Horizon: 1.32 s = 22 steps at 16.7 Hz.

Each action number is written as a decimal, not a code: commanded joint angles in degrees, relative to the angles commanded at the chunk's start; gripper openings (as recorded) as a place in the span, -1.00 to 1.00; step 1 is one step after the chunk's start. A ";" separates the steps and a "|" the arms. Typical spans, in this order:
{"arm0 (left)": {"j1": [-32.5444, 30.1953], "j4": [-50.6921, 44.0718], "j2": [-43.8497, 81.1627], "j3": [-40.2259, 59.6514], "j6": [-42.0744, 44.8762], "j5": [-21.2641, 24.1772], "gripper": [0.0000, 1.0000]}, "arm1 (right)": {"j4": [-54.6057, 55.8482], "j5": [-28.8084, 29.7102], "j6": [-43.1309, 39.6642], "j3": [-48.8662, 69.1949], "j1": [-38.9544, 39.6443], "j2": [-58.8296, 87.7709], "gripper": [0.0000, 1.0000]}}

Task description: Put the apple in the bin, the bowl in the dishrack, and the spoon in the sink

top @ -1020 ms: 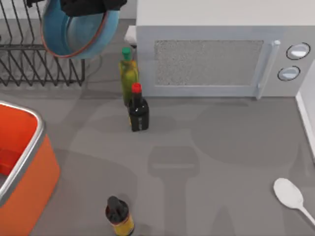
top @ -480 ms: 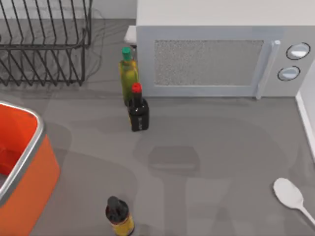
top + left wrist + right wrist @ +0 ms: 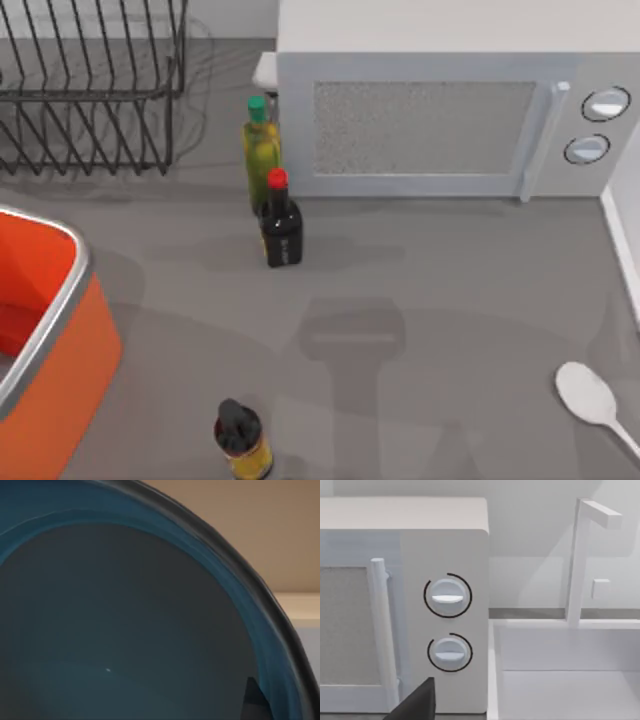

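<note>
The blue bowl (image 3: 125,630) sits very close in the left wrist view, teal inside with a dark rim. A dark fingertip (image 3: 254,700) of my left gripper rests against its inner wall, gripping it. The wire dishrack (image 3: 90,90) stands at the back left with nothing in it. At the left edge is the orange bin (image 3: 50,340) with its silver rim. Near the front right corner lies the white spoon (image 3: 590,395). The white sink (image 3: 560,685) and its faucet (image 3: 580,560) are beside the microwave. One dark fingertip (image 3: 417,702) of my right gripper shows. The apple is out of view.
A white microwave (image 3: 440,110) fills the back of the table. A green-capped oil bottle (image 3: 260,145) and a red-capped dark bottle (image 3: 280,225) stand in front of its left end. A black-capped yellow bottle (image 3: 242,440) stands at the front. Open grey tabletop lies in the middle.
One second ago the bowl hung in my left gripper over the dishrack's right end. Bowl and arm have since left the top view, and the shadows on the table have shifted.
</note>
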 joint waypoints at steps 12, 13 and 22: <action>-2.01 21.72 19.73 -1.40 -0.03 -2.04 -1.00 | 0.00 0.00 0.00 0.00 0.00 0.00 1.00; -2.46 26.44 23.38 -2.11 0.00 -2.42 -1.00 | 0.00 0.00 0.00 0.00 0.00 0.00 1.00; -6.31 59.17 48.43 -10.23 0.15 -5.63 -1.00 | 0.00 0.00 0.00 0.00 0.00 0.00 1.00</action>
